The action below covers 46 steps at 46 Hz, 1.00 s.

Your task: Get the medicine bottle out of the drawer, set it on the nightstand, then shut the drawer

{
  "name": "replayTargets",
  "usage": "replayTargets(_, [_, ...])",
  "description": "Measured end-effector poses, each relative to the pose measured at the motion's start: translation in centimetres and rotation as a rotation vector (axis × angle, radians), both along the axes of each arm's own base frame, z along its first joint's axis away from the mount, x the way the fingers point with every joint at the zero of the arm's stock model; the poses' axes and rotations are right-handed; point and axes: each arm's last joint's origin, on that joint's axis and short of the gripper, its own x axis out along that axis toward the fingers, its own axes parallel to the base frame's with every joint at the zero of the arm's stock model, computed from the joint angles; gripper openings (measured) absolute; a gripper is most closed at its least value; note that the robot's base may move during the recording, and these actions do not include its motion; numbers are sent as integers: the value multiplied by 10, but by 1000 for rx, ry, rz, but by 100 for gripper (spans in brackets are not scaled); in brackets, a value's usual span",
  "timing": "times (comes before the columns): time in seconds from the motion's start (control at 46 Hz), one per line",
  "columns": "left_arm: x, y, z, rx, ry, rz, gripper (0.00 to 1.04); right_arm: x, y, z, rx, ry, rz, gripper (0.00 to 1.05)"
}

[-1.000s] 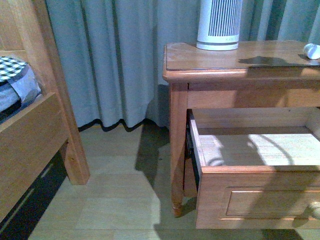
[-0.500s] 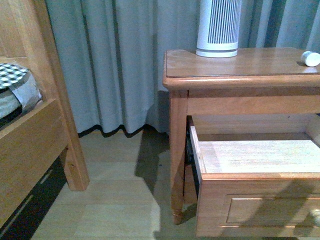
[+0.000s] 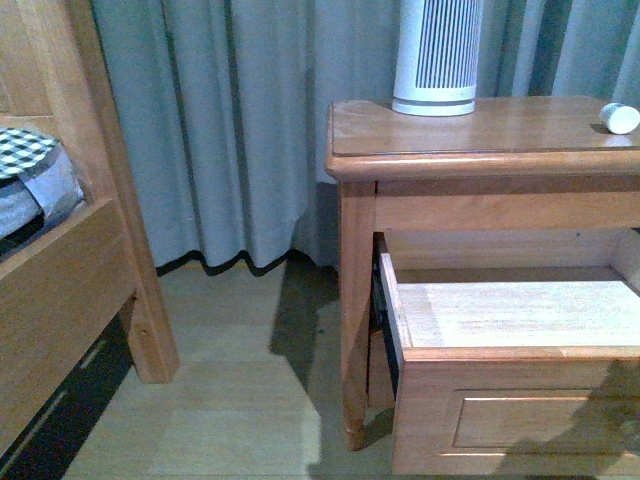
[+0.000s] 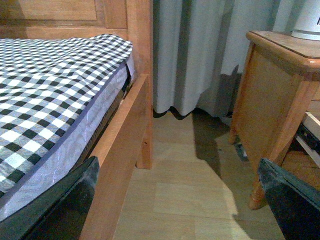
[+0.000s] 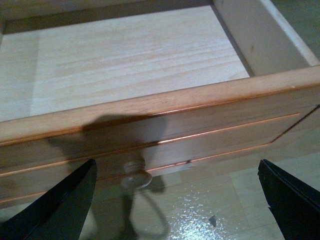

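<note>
medicine bottle [image 3: 620,117] at front view's right edge, print too small to read, drawer [image 3: 515,400] front cut off right and below, knob [image 5: 136,175] seen clearly only from right wrist, ribbed cylinder [image 3: 436,55] top cropped

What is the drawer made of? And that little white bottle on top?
The drawer looks like wood: grain lines show, the orange-brown front shines as if varnished, and the pale inside looks bare. The medicine bottle on the nightstand is smooth and white, probably plastic, though it is too small to tell for sure.
</note>
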Motion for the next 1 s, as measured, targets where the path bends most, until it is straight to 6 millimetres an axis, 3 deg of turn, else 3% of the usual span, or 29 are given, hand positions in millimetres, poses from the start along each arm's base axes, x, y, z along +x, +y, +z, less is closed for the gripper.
replayTargets(0.174, [0, 0, 0, 0, 0, 0, 98, 24, -2, -8, -12, 28, -2, 98])
replayTargets(0.326, [0, 0, 0, 0, 0, 0, 98, 60, -10, -18, -49, 27, -33, 98])
replayTargets(0.522, [0, 0, 0, 0, 0, 0, 98, 132, -36, -23, -75, -20, -83, 98])
replayTargets(0.674, [0, 0, 0, 0, 0, 0, 98, 171, -52, -19, -72, -47, -106, 98])
replayTargets(0.87, [0, 0, 0, 0, 0, 0, 98, 203, -71, -21, -92, -37, -133, 98])
replayTargets(1.0, [0, 0, 0, 0, 0, 0, 98, 207, -77, -25, -98, -26, -136, 98])
